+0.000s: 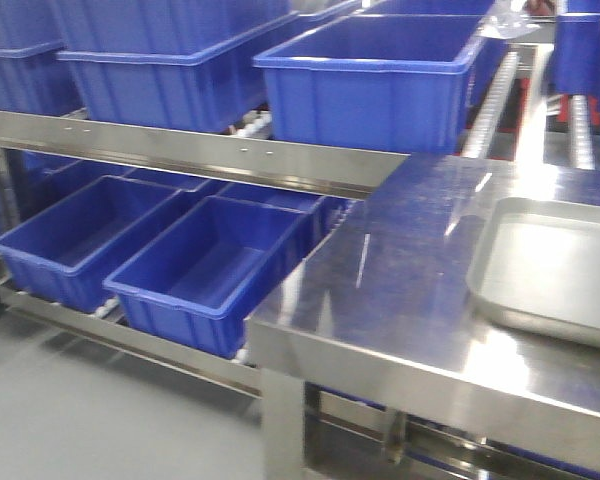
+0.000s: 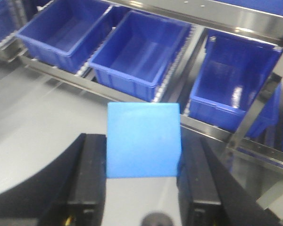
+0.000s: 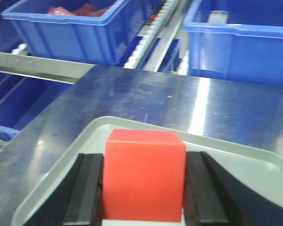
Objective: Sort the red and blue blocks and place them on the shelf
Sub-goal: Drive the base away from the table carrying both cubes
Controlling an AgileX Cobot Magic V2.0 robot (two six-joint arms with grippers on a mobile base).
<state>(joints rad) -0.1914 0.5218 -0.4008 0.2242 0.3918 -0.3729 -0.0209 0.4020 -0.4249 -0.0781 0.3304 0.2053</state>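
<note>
In the left wrist view my left gripper (image 2: 142, 155) is shut on the sky-blue block (image 2: 144, 140), held in the air over the grey floor, in front of the shelf's lower row of blue bins (image 2: 139, 52). In the right wrist view my right gripper (image 3: 144, 188) is shut on the red block (image 3: 144, 175), well above the pale grey tray (image 3: 236, 155) on the steel tabletop (image 3: 170, 101). The shelf (image 1: 210, 152) with its brushed rail stands left of the table in the front view. Neither gripper shows in the front view.
Large blue bins fill the shelf's upper (image 1: 380, 80) and lower (image 1: 210, 270) levels on white roller tracks (image 1: 495, 90). One upper bin (image 3: 68, 28) holds red items. The tray (image 1: 555, 275) sits at the table's right. Grey floor (image 1: 80, 400) lies below the shelf.
</note>
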